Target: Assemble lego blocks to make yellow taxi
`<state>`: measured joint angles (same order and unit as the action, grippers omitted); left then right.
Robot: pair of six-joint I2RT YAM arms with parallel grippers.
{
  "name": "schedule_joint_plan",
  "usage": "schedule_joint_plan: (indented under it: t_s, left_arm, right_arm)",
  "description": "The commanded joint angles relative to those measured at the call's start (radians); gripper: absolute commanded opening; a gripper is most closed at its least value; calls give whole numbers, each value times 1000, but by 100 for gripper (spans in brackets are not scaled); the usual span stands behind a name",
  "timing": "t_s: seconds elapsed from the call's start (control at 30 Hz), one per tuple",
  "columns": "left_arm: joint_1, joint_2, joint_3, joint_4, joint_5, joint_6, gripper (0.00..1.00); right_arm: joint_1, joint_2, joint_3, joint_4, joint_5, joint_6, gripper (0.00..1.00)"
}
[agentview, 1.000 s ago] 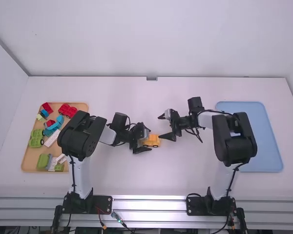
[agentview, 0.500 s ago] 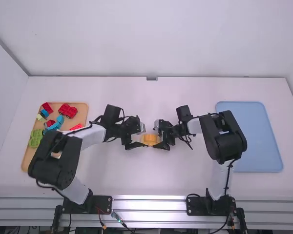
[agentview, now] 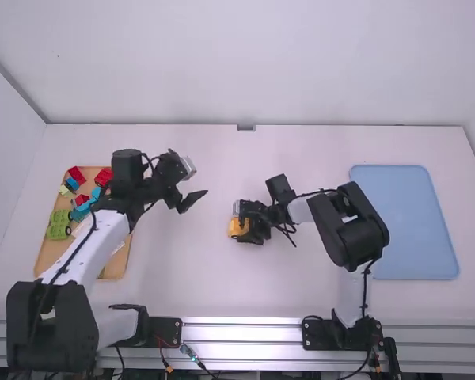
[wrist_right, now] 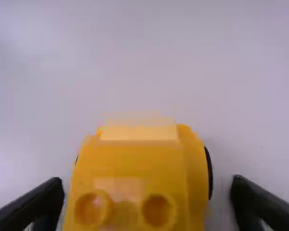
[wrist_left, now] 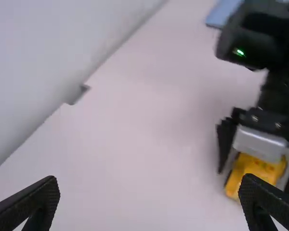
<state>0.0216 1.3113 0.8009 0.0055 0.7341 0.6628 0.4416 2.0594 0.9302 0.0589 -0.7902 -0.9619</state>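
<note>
White table (agentview: 222, 289); on it, taxi (wrist_right: 139, 161) btwn my R grip's (wrist_right: 147, 185) parted fingers, ungripped AFAICT. Long axis prob. runs out past the tips, so closing should pinch its sides. L grip (wrist_left: 150, 185), also agape, well apart; R's nearer.

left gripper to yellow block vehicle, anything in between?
No loose block visible between the left gripper and the yellow vehicle. The obstacle is at the vehicle itself: the right gripper is there, open fingers on either side.
</note>
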Motion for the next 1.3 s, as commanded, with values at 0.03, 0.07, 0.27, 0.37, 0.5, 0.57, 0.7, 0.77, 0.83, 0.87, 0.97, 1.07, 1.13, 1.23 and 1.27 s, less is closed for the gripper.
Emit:
schedule_joint_plan:
  t_s: [0.03,0.07,0.27,0.37,0.5,0.57,0.7,0.77,0.83,0.87,0.97,1.07,1.13,1.23,1.27]
  left_arm:
    - [59,-25,14,40,9,-189,99]
    - [65,-25,14,45,9,-196,99]
    - [69,-21,14,77,6,-192,99]
    - [69,-21,14,94,9,-192,99]
    - [77,-21,13,117,8,-192,99]
    - [74,-21,13,138,6,-192,99]
    - [73,-21,13,181,7,-192,99]
    - [76,-21,13,198,8,-196,99]
    - [76,-21,13,226,0,-195,99]
    - [76,-21,13,230,-4,-196,99]
    - [68,-21,13,256,-48,-196,99]
    - [63,-21,13,270,-55,-196,99]
    - [63,-20,13,275,-55,-207,99]
    - [65,-8,13,304,-72,-315,99]
    - [63,-2,13,320,-97,-380,99]
  right_arm:
    - [12,13,0,-11,59,23,59]
    - [12,13,1,-11,54,23,55]
    - [-31,-25,77,-154,59,12,42]
    - [-82,-69,142,-309,82,-58,38]
    - [-183,-124,224,-488,175,-98,45]
    - [-259,-161,257,-564,250,-96,44]
    - [-415,-202,285,-600,343,-31,42]
    - [-506,-217,285,-595,354,20,42]
    - [-650,-222,285,-587,342,115,42]
    - [-667,-222,285,-587,343,132,42]
    - [-808,-222,275,-577,347,240,42]
    - [-915,-221,232,-460,373,350,43]
    - [-965,-221,193,-367,396,451,51]
    - [-1024,-221,122,-246,391,544,58]
    - [-1039,-221,98,-219,393,547,58]
